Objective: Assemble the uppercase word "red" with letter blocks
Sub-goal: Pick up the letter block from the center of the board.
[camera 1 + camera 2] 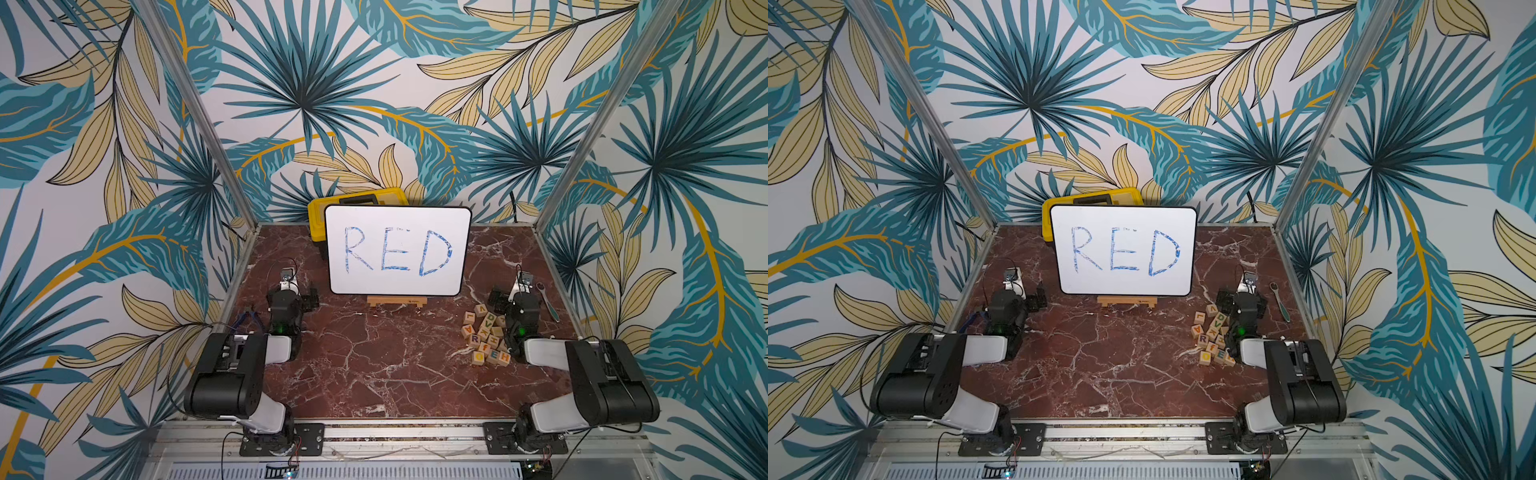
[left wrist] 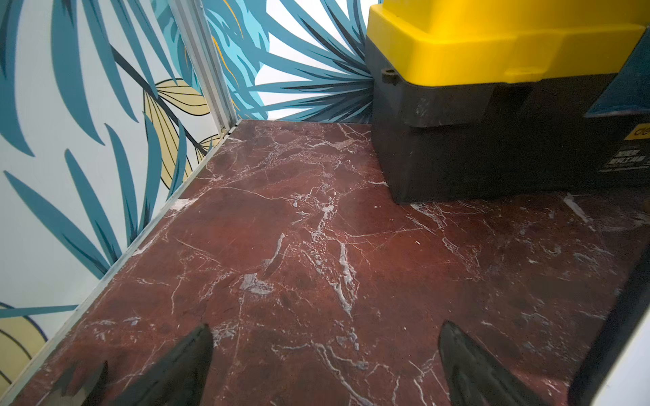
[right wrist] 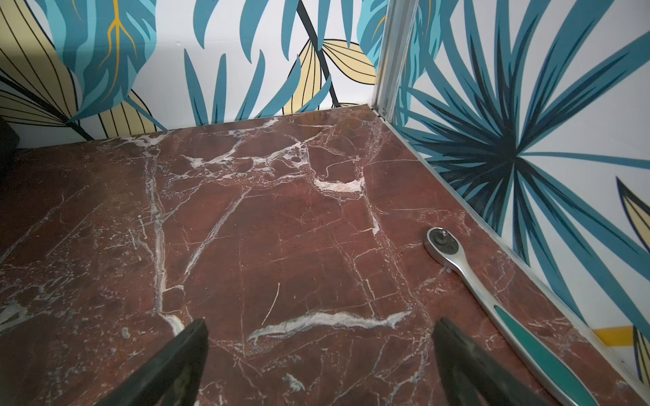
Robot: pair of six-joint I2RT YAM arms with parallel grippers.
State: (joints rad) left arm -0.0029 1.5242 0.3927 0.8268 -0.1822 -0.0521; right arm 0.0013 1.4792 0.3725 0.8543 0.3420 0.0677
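Observation:
The letter blocks lie in a loose heap of light-wood cubes at the right of the red marble table [image 1: 374, 365] in both top views. Among them are the dark R [image 1: 474, 338] [image 1: 1202, 338], the green D [image 1: 491, 319] [image 1: 1220, 319] and the green E [image 1: 493, 354] [image 1: 1221, 354]. My right gripper [image 3: 320, 334] hovers low just behind and right of the heap, open, with bare marble between its fingers. Far across the table at the left, my left gripper [image 2: 325, 337] is open over bare marble too. Neither wrist view shows any block.
A white board [image 1: 397, 249] with RED in blue marker stands on a small wooden easel [image 1: 397, 302] at the back middle, a yellow and black box [image 2: 492, 45] behind it. A ratchet wrench [image 3: 492, 298] lies along the right wall. Metal posts mark the back corners.

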